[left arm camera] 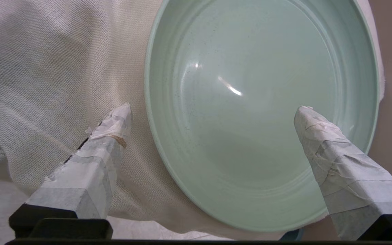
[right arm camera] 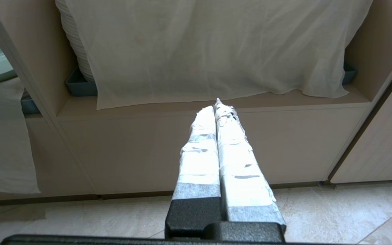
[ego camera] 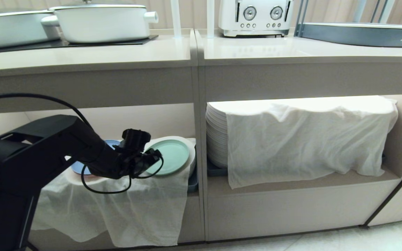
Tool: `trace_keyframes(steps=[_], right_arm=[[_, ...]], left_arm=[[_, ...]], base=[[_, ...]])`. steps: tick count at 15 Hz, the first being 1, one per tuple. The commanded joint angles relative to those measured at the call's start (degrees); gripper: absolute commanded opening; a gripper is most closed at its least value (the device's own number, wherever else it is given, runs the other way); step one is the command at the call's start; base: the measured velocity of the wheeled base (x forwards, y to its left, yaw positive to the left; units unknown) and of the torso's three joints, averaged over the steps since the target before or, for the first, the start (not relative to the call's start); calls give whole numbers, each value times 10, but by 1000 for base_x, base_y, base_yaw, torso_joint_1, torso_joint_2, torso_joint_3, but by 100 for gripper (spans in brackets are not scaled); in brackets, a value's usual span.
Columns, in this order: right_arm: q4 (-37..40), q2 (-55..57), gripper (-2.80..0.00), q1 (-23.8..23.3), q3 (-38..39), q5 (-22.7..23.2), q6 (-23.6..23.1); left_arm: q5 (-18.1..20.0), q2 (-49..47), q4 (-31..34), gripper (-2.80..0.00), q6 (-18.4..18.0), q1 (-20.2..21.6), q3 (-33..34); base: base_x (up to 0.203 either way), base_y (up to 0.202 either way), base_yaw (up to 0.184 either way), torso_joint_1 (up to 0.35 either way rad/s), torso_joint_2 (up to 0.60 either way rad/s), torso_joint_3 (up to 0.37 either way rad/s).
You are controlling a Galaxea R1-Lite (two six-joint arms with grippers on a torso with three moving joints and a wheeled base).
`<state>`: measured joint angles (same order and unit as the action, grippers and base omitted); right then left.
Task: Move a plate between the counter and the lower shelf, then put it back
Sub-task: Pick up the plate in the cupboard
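Fingers (left arm camera: 114, 122) of the left gripper (left arm camera: 213, 112) gape wide, straddling the plate's (left arm camera: 250, 102) rim at seven o'clock, gripping nothing; right gripper (right arm camera: 218, 105) fingers pressed together, facing the lower shelf (right arm camera: 216, 102).

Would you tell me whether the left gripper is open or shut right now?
Open. In the left wrist view the left gripper's taped fingers stand wide apart above the mint-green plate's near rim, gripping nothing.

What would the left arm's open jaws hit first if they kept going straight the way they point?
Most likely the mint-green plate: the left gripper points at it, one finger over the white cloth, the other over the plate's bowl. How near, I can't tell.
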<state>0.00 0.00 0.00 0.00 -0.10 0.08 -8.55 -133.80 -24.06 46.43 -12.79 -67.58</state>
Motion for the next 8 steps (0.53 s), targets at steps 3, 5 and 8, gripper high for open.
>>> trace_keyframes(steps=[3,5,8], right_arm=[[0,0,-280,0,0,0,0],[0,0,-280,0,0,0,0],[0,0,-280,0,0,1,0]], left_arm=[[-13,-9,-1,0,2,-1,-12],[-13,-10,-1,0,2,-1,-12],[-14,-10,-1,-280,2,-1,-12]], base=[[0,0,0,0,0,0],[0,0,0,0,0,0],[0,0,0,0,0,0]])
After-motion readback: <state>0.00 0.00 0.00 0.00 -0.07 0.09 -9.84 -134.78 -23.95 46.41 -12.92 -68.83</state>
